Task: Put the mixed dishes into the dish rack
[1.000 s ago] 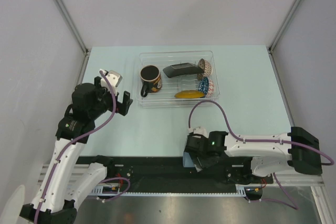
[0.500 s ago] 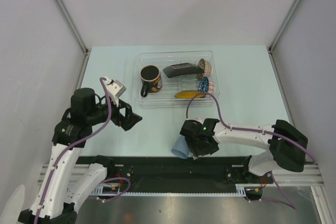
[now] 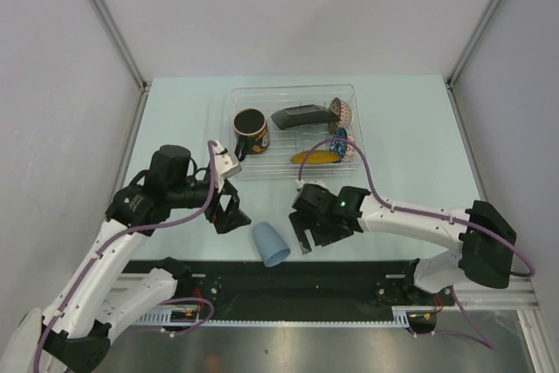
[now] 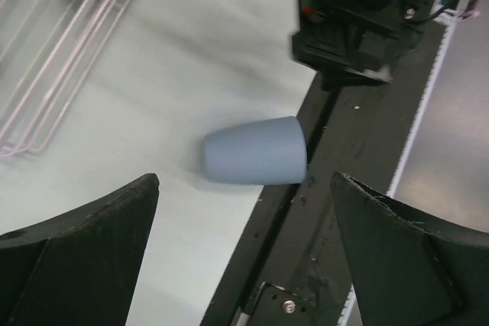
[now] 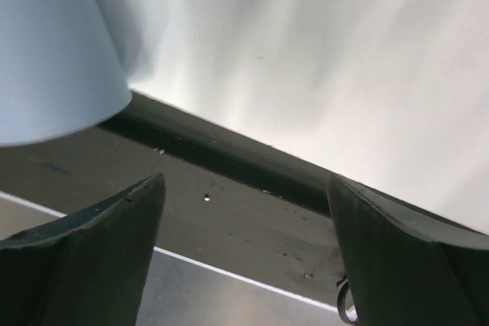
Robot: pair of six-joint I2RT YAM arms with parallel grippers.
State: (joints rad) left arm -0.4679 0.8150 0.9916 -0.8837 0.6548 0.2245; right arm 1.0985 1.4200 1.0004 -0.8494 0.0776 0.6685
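Observation:
The small light-blue cup [image 3: 271, 244] lies on its side at the table's near edge, held by nothing. My left gripper [image 3: 236, 216] hangs open just to its left; in the left wrist view the cup [image 4: 256, 160] lies ahead of the wide-apart fingers [image 4: 84, 257]. My right gripper [image 3: 306, 240] stands open just right of the cup, and the cup [image 5: 53, 51] fills the upper left of its wrist view. The dish rack [image 3: 288, 91] holds the dark mug [image 3: 251, 131], black plate [image 3: 301, 116], cream-pink bowl [image 3: 341, 111], blue bowl [image 3: 342, 141] and yellow saucer [image 3: 316, 157].
The black base rail [image 3: 288, 279] runs along the near table edge, right beside the cup. The rack's wire grid [image 4: 46, 82] and the right gripper's body [image 4: 351, 28] show in the left wrist view. Grey walls enclose the table on three sides.
The right gripper carried the cup up from the rail to the table edge, opened and let it go. The left arm swung right and down towards the cup.

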